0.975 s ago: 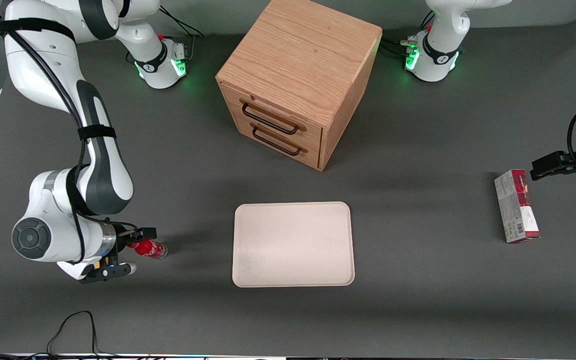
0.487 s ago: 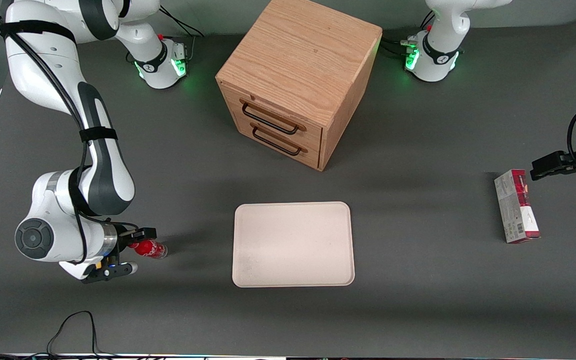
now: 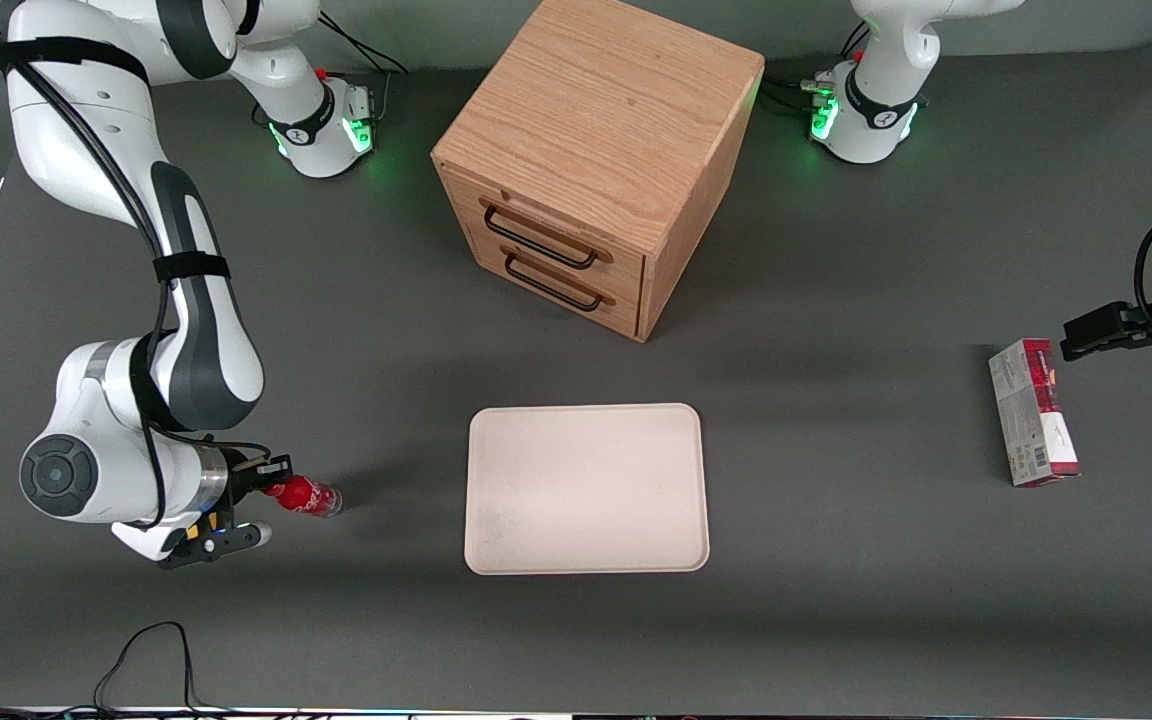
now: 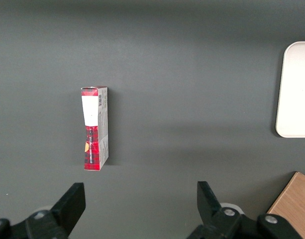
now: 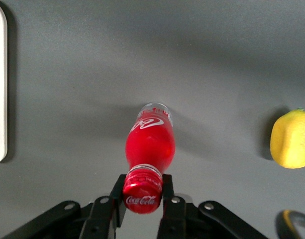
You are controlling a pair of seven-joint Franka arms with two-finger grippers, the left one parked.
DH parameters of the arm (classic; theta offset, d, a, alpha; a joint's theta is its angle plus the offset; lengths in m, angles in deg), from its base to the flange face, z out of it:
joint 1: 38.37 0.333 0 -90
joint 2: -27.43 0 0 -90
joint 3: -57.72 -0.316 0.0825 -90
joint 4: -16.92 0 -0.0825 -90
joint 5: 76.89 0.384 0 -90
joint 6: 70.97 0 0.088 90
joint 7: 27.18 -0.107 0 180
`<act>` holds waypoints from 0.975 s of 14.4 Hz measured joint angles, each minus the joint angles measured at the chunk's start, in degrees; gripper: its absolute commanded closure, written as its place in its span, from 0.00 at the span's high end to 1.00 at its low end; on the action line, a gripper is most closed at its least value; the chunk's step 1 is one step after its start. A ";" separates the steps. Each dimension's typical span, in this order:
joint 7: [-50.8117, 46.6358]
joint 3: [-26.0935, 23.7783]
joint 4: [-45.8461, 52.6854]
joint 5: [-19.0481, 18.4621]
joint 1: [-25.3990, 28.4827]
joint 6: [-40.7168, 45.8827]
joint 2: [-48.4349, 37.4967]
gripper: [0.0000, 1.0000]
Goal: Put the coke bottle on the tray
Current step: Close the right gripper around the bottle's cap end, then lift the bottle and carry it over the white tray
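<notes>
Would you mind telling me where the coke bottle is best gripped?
At the cap end: the gripper is shut on the coke bottle at its narrow neck, coming from above. The neck fits between the fingers; the wider body would too.

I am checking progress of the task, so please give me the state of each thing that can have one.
Small red coke bottle: gripped at its cap, off the tray.
Gripper: shut on the cap.
Cream-white rectangular tray: nothing on it.
Wooden drawer cabinet: both drawers shut.
Red-and-grey carton box: lying flat.
Yellow lemon: resting on the table.
</notes>
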 measured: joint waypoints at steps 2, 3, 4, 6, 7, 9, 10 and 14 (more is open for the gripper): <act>0.03 0.01 0.03 0.00 0.00 0.00 0.00 0.26; 0.04 0.03 0.07 0.00 0.00 -0.01 0.00 0.26; 0.05 0.05 0.21 0.00 -0.01 -0.02 0.00 0.26; 0.05 0.08 1.07 0.00 -0.03 0.20 -0.26 0.26; 0.05 0.09 2.10 0.00 -0.04 1.26 -0.61 0.26; 0.05 0.03 6.40 0.02 0.03 7.33 -1.47 0.26; -0.04 -0.05 9.56 0.06 0.10 11.52 -2.03 0.26; -1.39 -0.22 19.84 0.94 0.37 23.54 -5.46 0.26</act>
